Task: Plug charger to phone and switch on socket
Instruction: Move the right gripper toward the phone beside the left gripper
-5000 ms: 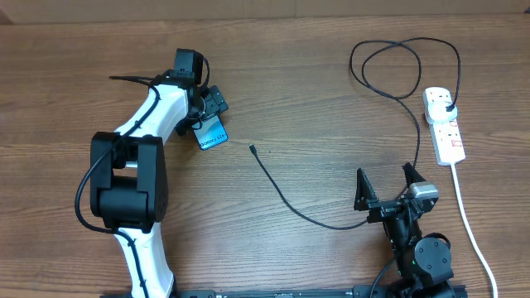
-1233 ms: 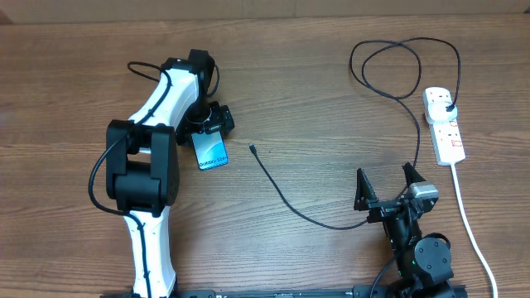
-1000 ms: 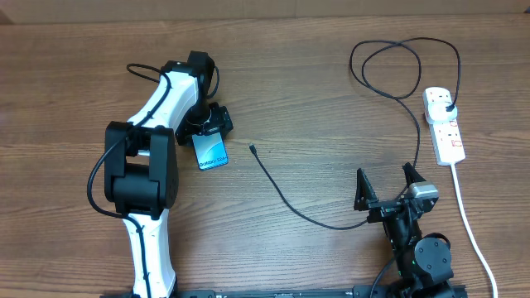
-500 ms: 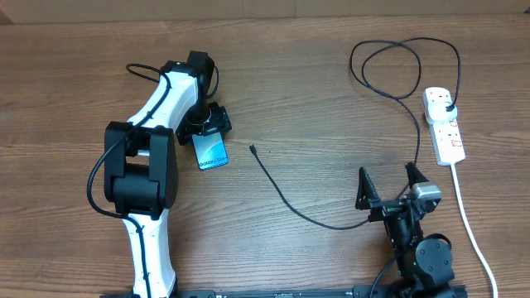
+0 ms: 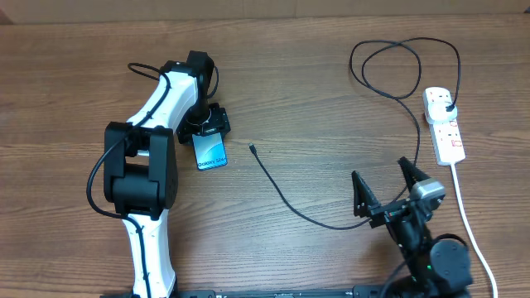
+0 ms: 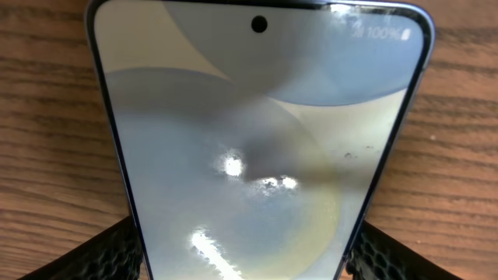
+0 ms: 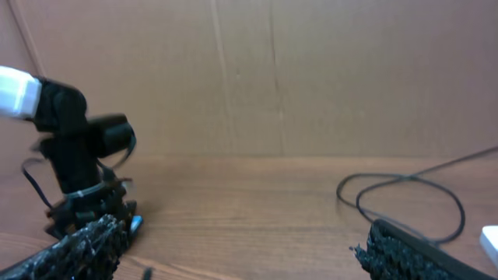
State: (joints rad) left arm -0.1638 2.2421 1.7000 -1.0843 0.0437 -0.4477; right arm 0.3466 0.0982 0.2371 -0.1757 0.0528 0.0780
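Left tool (image 5: 207, 130) straddles the phone (image 5: 212, 151) on the table (image 5: 315, 108), grip unclear; right tool (image 5: 379, 170) gapes wide, empty.

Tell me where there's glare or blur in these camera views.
Left wrist: white glare spots on the screen of the slim pale-lit smartphone, which fills the frame. Right wrist: soft background, the black ribbed fingertips in front fairly sharp. Overhead: even light, sharp across the brown wooden table.
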